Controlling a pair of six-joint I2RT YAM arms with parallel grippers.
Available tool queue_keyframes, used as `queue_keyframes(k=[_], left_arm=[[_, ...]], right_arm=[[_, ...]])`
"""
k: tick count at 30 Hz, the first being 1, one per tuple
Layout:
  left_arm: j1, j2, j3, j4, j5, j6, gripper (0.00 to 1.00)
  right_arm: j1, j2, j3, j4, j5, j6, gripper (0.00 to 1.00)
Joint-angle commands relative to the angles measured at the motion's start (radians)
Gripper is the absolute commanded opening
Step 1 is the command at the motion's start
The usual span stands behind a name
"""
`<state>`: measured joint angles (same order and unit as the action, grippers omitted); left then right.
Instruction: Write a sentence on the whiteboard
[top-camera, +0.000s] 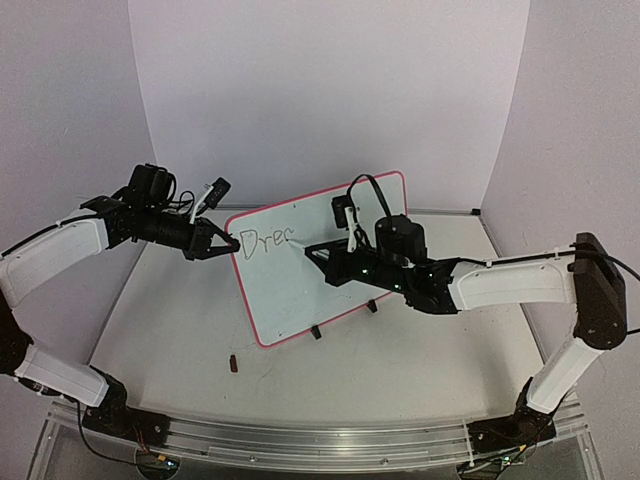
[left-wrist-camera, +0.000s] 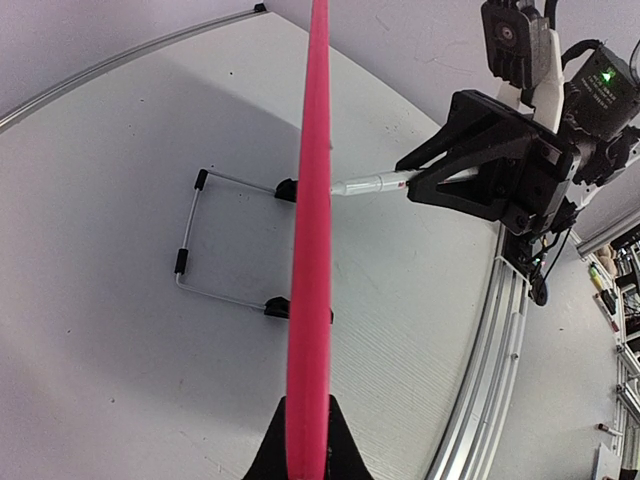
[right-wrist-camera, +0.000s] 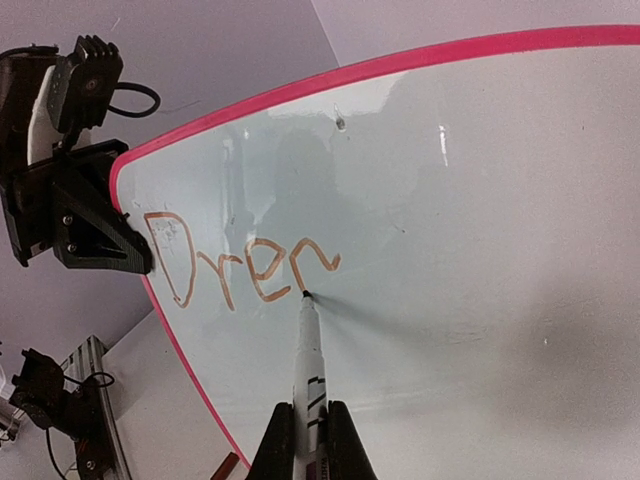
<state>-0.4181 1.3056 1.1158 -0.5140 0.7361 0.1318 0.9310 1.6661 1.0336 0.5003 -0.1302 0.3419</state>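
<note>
Right end effector (right-wrist-camera: 309, 412), marker (right-wrist-camera: 306, 345) seemingly touching sentence (right-wrist-camera: 240, 270)

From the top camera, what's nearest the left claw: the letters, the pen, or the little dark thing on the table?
From the left gripper:
1. The letters, just right of it on the whiteboard.
2. The pen, at the letters' far end.
3. The little dark thing, down on the table in front.

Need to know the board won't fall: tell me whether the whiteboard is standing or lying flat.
Standing. The whiteboard rests on its black feet, and the left gripper clamps its red frame.
</note>
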Motion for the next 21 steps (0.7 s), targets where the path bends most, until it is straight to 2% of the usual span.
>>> queue_keyframes(k=[1, 21], left_arm=[[-0.009, 0.017, 0.013, -0.025, 0.003, 0.032, 0.0], [-0.008, 0.019, 0.014, -0.025, 0.003, 0.033, 0.0]], right_arm=[[-0.008, -0.032, 0.027, 0.01, 0.087, -0.024, 0.0], [-0.008, -0.03, 0.078, 0.015, 0.101, -0.064, 0.0]])
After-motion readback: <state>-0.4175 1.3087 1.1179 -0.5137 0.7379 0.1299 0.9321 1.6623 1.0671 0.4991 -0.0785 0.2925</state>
